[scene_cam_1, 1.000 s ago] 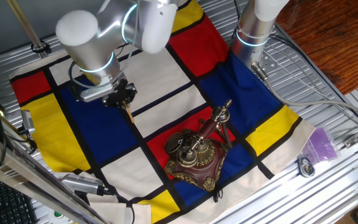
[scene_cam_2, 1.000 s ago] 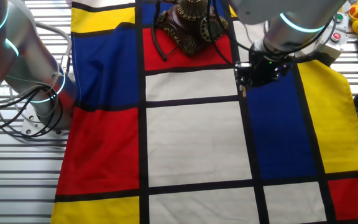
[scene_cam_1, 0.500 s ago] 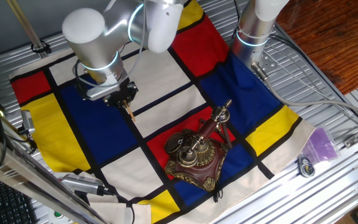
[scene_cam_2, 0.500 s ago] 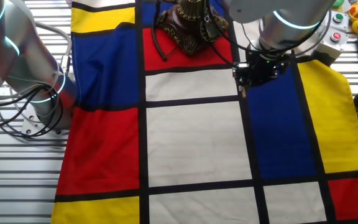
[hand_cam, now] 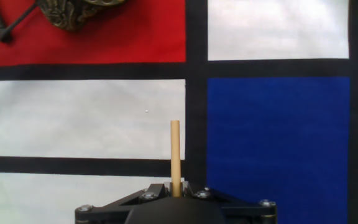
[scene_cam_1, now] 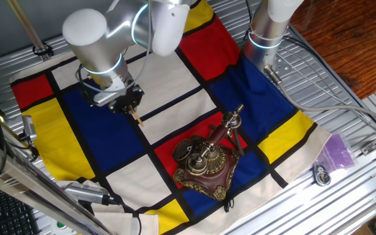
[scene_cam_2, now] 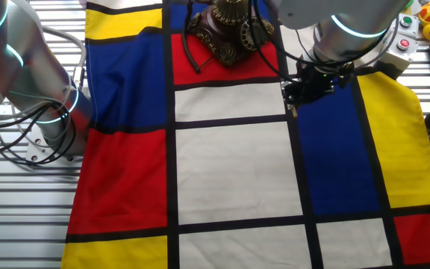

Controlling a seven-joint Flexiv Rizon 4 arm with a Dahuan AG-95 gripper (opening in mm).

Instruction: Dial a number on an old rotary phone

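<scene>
Your tool point(scene_cam_1: 130, 103) is clamped on a thin wooden stick point(hand_cam: 175, 155), a pale straight dowel that juts out past the fingers, as the hand view shows. It hangs over the line between a blue and a white panel of the cloth point(scene_cam_1: 175, 85), a flat fabric of red, yellow, blue and white blocks edged in black, spread over the ribbed metal bench point(scene_cam_1: 344, 189).

The phone point(scene_cam_1: 204, 163) stands well apart from the tool, toward 4 o'clock of it in the one fixed view, on a red panel. It has a dark reddish wooden base with brass scrollwork, a round brass dial point(scene_cam_1: 187, 152) and a handset point(scene_cam_1: 224, 130) lying across its cradle; a black coiled cord point(hand_cam: 8, 28) trails from it.

Risks from here, as a judgement: the stick is slender and may slip or snap if you press it askew into a finger hole. The phone rests loose on soft cloth, so turning the dial could drag or twist the whole base. The handset and cord lie near the dial and could snag the stick.
</scene>
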